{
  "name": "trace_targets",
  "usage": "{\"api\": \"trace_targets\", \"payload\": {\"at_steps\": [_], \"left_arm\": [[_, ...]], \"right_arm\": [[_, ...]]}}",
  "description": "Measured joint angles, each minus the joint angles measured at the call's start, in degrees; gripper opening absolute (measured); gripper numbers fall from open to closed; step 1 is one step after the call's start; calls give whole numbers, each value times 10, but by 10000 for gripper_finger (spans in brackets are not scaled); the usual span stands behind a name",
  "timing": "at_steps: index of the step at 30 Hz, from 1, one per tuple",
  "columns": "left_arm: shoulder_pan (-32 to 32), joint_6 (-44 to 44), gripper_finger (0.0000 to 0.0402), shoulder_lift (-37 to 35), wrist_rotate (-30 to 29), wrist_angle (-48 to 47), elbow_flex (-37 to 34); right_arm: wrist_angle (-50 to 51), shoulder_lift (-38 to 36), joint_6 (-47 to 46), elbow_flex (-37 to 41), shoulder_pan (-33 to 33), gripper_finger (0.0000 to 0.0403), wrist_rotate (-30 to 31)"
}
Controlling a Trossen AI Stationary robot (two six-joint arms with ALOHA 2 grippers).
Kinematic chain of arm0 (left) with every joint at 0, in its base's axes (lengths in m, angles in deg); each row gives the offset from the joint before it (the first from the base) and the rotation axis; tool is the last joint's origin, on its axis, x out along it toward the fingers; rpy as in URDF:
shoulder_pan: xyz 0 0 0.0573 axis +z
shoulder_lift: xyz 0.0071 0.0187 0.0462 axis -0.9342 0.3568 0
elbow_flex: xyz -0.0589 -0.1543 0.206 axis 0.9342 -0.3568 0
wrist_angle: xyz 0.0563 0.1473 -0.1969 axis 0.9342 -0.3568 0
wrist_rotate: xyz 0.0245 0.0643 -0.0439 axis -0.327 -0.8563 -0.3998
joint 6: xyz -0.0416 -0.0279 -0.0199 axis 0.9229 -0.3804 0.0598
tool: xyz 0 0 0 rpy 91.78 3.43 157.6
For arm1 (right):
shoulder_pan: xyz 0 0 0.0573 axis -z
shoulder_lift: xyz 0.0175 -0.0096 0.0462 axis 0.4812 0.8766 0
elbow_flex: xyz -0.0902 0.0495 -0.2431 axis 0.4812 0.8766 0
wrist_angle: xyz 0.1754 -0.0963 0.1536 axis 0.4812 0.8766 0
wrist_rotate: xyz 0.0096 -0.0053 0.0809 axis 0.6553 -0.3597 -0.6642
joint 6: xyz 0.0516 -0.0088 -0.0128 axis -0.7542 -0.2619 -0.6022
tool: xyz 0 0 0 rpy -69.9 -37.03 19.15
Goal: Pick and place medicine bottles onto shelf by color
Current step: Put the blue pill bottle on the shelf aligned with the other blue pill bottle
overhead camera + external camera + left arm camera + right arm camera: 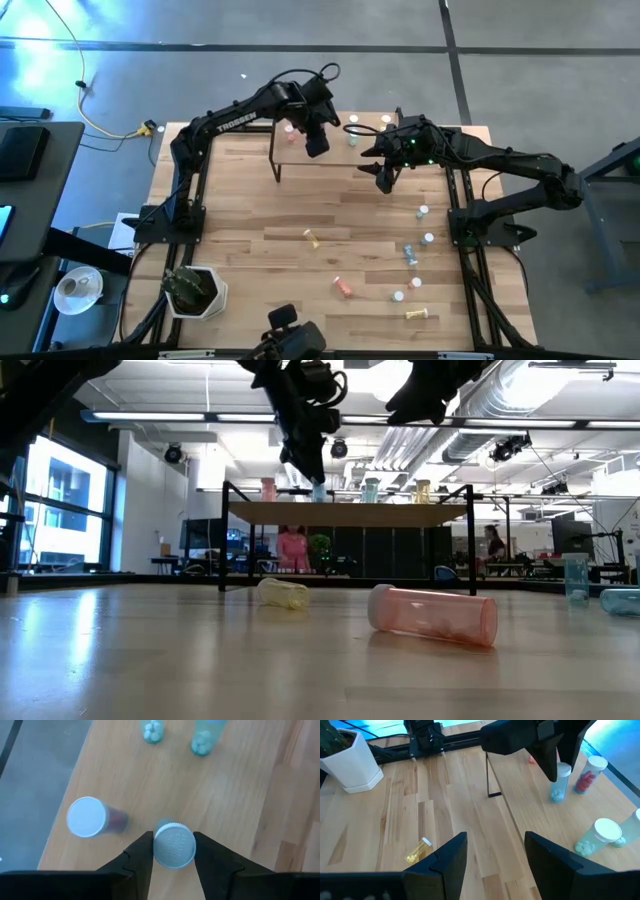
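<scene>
The shelf stands at the table's far middle. On it are red, pale blue and yellow bottles, all upright. My left gripper is over the shelf's left part, shut on a blue bottle next to a red bottle. My right gripper is open and empty, above the table by the shelf's near right corner. Several bottles lie or stand on the table's right half, among them a yellow one and a pink one, both on their sides. My left gripper pinches the blue bottle's white cap between its two fingers, one on each side of the cap's rim. The fingers come from above, pointing down. The bottle is upright below them, its bottom at the shelf board; whether it rests there I cannot tell.
A white pot with a plant stands at the table's near left. Loose bottles are scattered at the near right. The shelf's black legs stand on the table. The table's left middle is bare wood.
</scene>
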Motion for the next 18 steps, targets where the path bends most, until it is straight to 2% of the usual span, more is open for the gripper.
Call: {"api": "trace_targets", "payload": {"at_steps": [4,18], "left_arm": [[0,3,141,0,0,-2,0],[0,0,154,0,0,-3,0]], "right_arm": [[0,0,0,0,0,190,0],[3,0,0,0,0,190,0]]}}
